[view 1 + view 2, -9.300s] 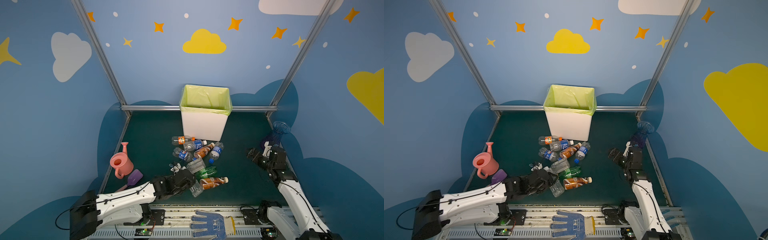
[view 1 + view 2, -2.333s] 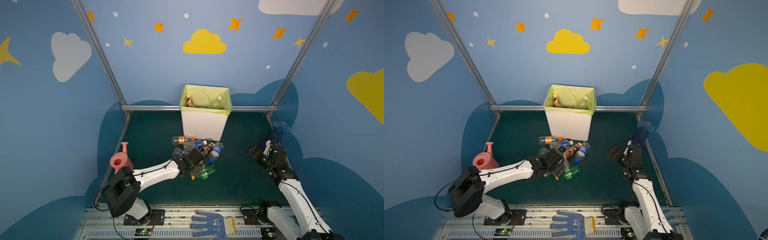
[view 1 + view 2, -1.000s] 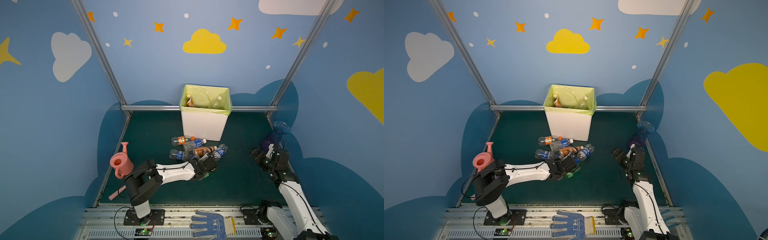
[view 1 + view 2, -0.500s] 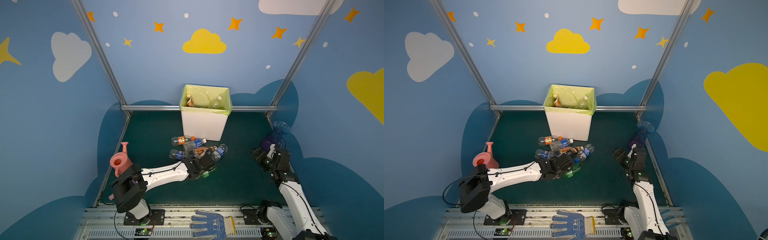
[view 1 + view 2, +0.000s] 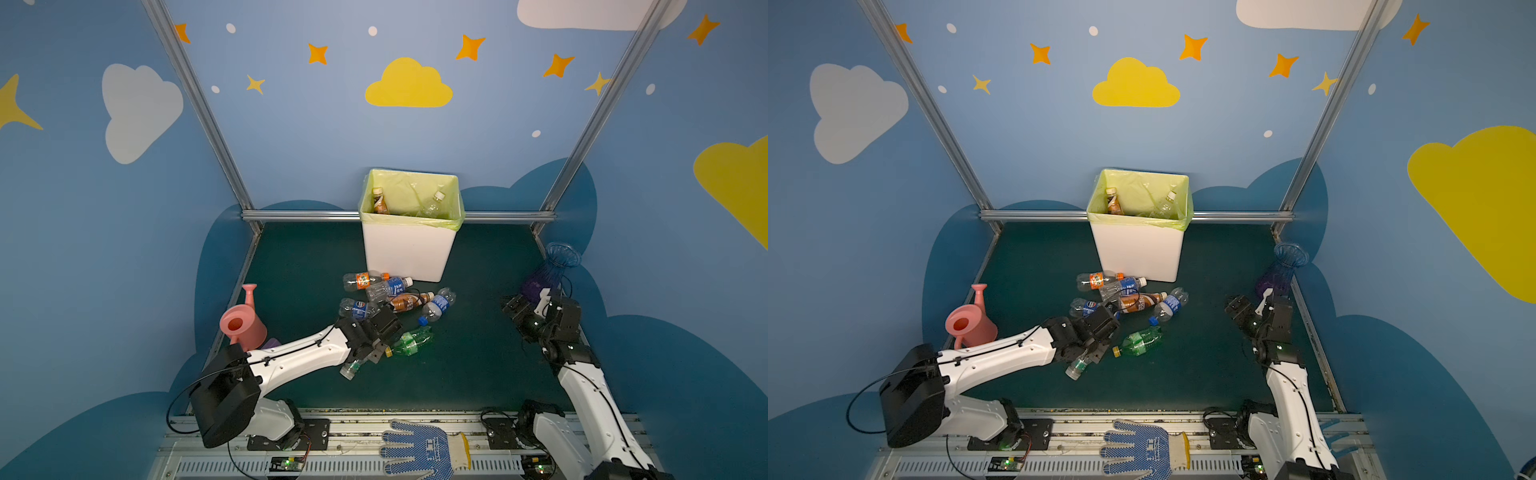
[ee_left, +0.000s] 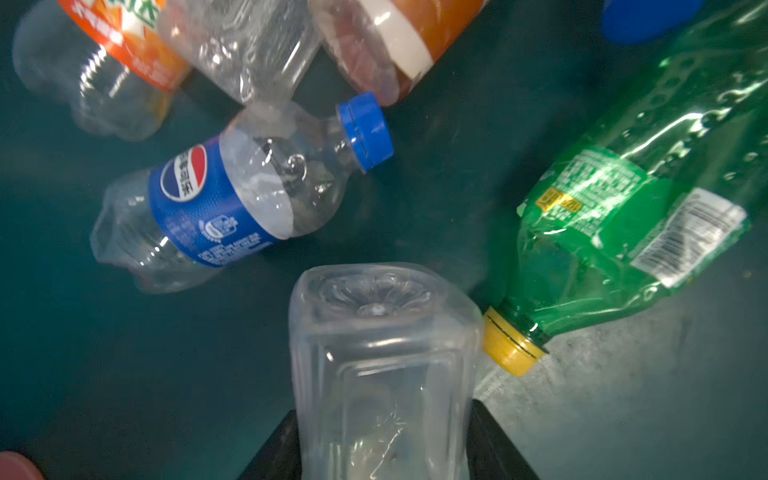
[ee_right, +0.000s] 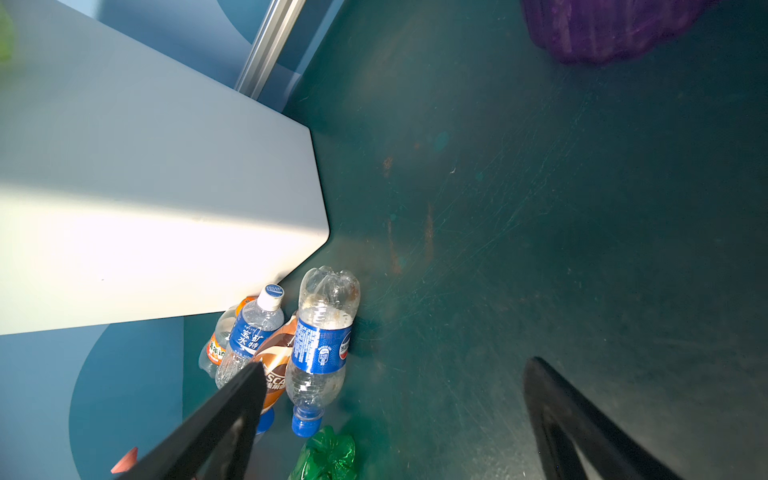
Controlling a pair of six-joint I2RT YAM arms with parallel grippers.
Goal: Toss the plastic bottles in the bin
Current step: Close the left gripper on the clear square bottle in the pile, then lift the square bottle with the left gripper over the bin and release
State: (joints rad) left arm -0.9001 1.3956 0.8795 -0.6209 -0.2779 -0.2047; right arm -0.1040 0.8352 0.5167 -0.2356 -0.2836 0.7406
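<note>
Sitting between the jaws of the left gripper (image 6: 384, 409), which are closed against its flat sides, a clear square-sided bottle (image 6: 382, 332) is held low over the green floor (image 5: 478, 365); whether it is lifted clear cannot be told. Its long axis is laid along the claw. The base is pointed ahead, just beside the yellow cap of the green bottle (image 6: 631, 216), and in a top view its green-capped neck (image 5: 350, 370) is seen poking out at 7 o'clock of the gripper.

The bin (image 5: 405, 257) is stood at 12 o'clock of the floor, about 1 o'clock from the left claw, beyond the heap of loose bottles (image 5: 390, 293). Two bottles are already lodged inside it. A lift over that heap and the bag-lined rim is judged to be needed.

The right gripper (image 7: 397, 363), at 3 o'clock, is spread wide and empty, so the carry is judged to fall to the left arm.
</note>
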